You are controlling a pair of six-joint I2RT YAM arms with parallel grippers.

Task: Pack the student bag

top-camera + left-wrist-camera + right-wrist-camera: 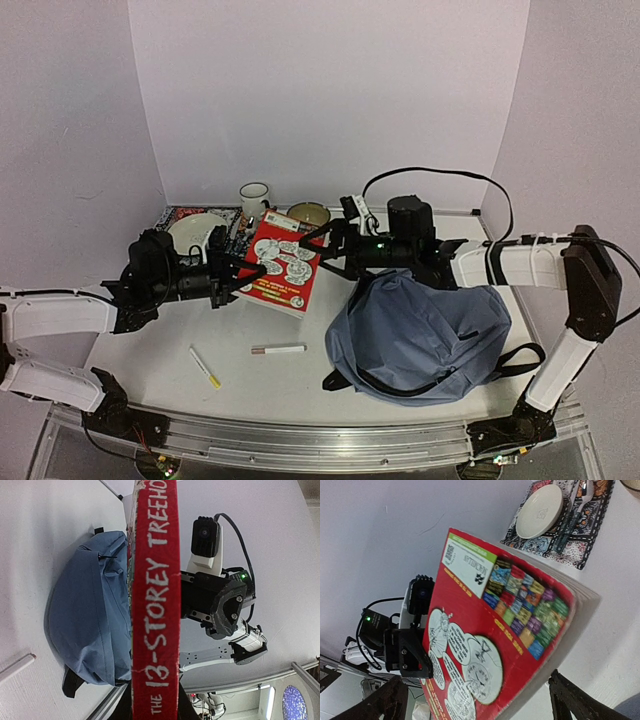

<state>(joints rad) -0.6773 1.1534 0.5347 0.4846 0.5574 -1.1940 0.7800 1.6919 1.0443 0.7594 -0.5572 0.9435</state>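
Plain pale-lilac walls (330, 90) enclose a white tabletop (150, 345) on three sides (evenly lit, soft shadows); beyond its edge, blurred, is perhaps a round window (300, 700).

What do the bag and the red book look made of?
The student bag: soft woven fabric, matte grey-blue; it slumps and creases. The red book: paperback, likely glossy card cover over paper pages; page edges show in the right wrist view.
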